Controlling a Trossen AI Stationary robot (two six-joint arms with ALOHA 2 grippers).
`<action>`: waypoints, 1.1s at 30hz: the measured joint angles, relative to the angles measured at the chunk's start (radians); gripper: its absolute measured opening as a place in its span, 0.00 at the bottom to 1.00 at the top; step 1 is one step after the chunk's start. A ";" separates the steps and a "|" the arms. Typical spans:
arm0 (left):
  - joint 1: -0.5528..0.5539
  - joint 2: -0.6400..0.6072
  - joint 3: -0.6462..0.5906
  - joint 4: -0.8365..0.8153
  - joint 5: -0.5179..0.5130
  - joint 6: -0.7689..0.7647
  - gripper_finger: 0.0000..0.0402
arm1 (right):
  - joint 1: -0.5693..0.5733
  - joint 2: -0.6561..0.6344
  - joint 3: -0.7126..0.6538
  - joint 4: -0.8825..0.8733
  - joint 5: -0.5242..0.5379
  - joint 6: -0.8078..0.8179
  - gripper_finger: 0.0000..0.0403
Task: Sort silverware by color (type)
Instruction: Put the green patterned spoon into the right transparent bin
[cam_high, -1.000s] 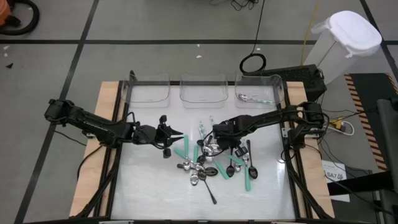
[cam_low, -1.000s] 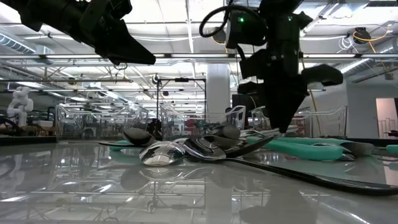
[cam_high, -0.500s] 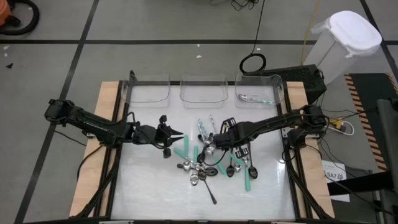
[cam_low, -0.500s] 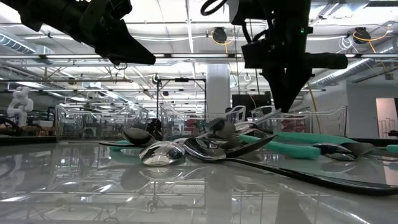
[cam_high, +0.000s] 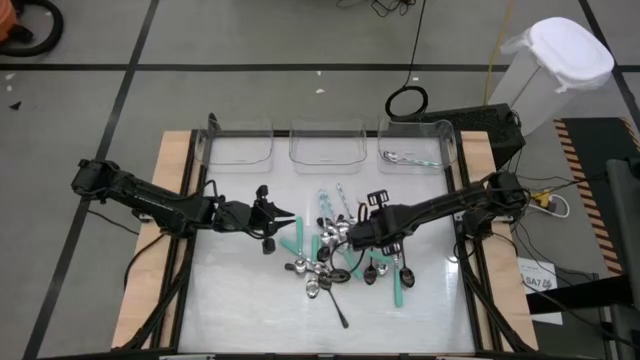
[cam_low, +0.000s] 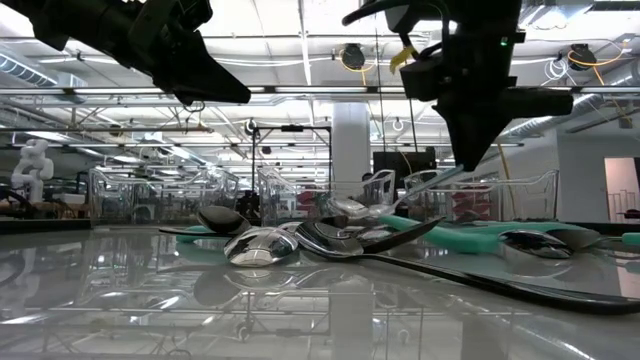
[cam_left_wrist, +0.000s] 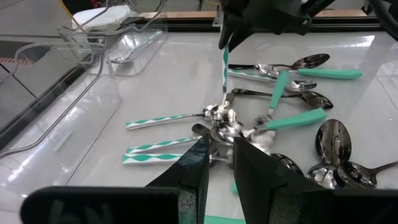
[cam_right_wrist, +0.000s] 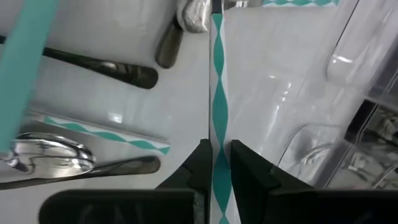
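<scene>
The silverware lies in a loose pile at the table's middle: dark spoons, shiny spoons and pieces with solid teal handles. Beside them are several with white handles bearing a teal diamond pattern. My right gripper stands over the pile's right side, shut on one patterned-handle utensil. My left gripper hangs left of the pile, above the table. Its fingers are a narrow gap apart with nothing between them. My right gripper pinches the patterned handle between its two fingers, near the handle's free end. The fingers come from above, pointing steeply down. The handle slants down from the fingers, and the utensil's other end rests among the piled spoons.
Three clear bins stand along the far edge: left, middle and right. The right one holds a utensil. Bare tabletop lies left of and in front of the pile. Rails run along the table's sides.
My right gripper has moved toward the table's right edge and risen a little, tipping to point more steeply down and rolling. The patterned handle's held end has come up with it while the other end has stayed in the pile.
</scene>
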 joint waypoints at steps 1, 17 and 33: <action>0.000 0.000 0.000 0.000 0.000 -0.002 0.18 | 0.005 0.000 0.000 -0.011 0.000 0.018 0.08; 0.000 0.000 0.000 -0.002 0.000 -0.029 0.18 | 0.098 -0.025 0.001 -0.150 0.030 0.331 0.08; 0.000 0.000 0.000 -0.003 0.000 -0.029 0.18 | 0.173 -0.259 0.001 0.057 0.270 0.322 0.08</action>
